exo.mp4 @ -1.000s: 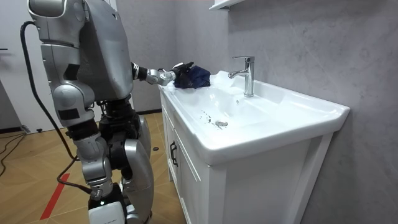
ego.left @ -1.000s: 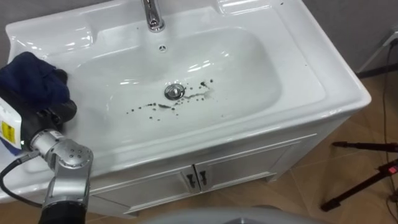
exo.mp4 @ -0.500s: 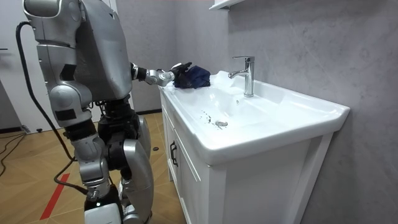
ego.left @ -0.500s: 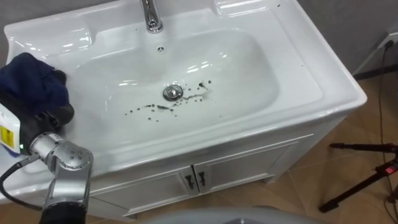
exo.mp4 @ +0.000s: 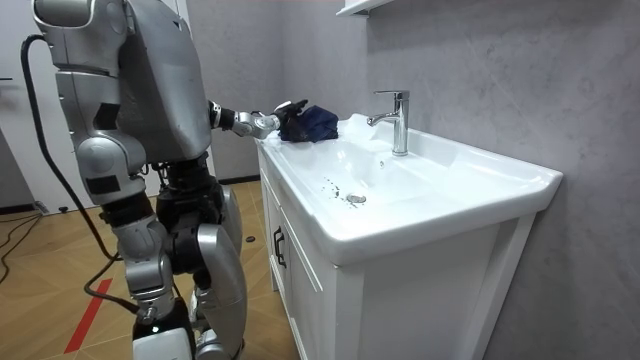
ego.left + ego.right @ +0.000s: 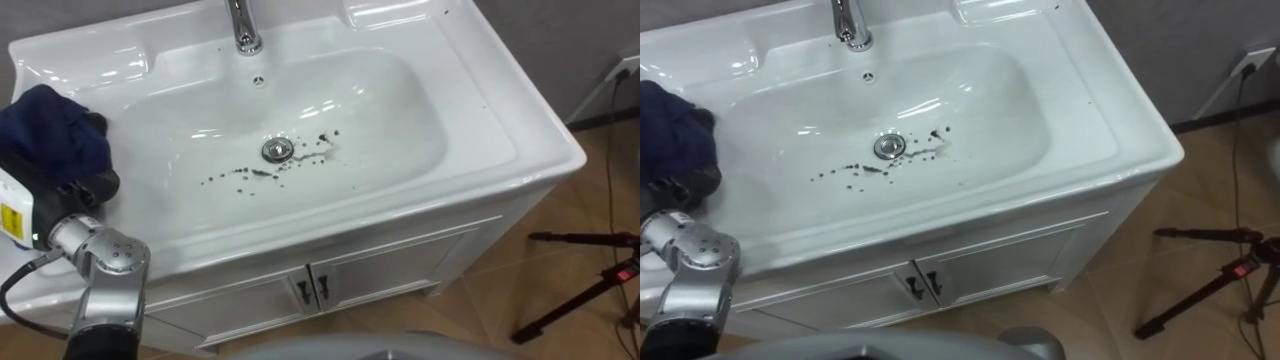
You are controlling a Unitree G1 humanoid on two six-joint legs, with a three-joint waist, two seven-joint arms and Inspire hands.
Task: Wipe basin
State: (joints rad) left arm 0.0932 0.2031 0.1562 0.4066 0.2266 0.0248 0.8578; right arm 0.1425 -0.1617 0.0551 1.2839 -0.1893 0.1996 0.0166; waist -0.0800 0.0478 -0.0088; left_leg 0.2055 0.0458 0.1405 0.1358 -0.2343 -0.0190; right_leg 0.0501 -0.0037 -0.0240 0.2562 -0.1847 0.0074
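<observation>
Very little differs from a second ago. In the room view the robot's upper body has drifted a touch toward that view's left, and the eye views have shifted slightly with it. The left hand [image 6: 88, 186], the cloth [image 6: 50, 130] and the dirt lie where they did.

The robot stands at the left end of the white vanity, its left arm stretched out over the surface [image 6: 505, 95]. The basin [image 6: 400, 110] is sunk into the middle of that surface, with the cabinet doors [image 6: 380, 285] below its front edge.

The dark blue cloth sits bunched on the left edge of the surface, just beside the basin's left rim and not inside the bowl. The left hand is at the cloth's near side. Its dark fingers [image 6: 100, 180] are open and rest against the folds there, not gripping the cloth. In the room view one finger stands up above the bundle.

The tap [image 6: 243, 25] rises from the back edge of the surface, centred behind the bowl. The drain [image 6: 278, 149] sits in the bottom of the basin. Dark specks [image 6: 240, 173] are scattered around it, a trail running to its left and a smaller cluster just to its right. None of them has been wiped.
</observation>
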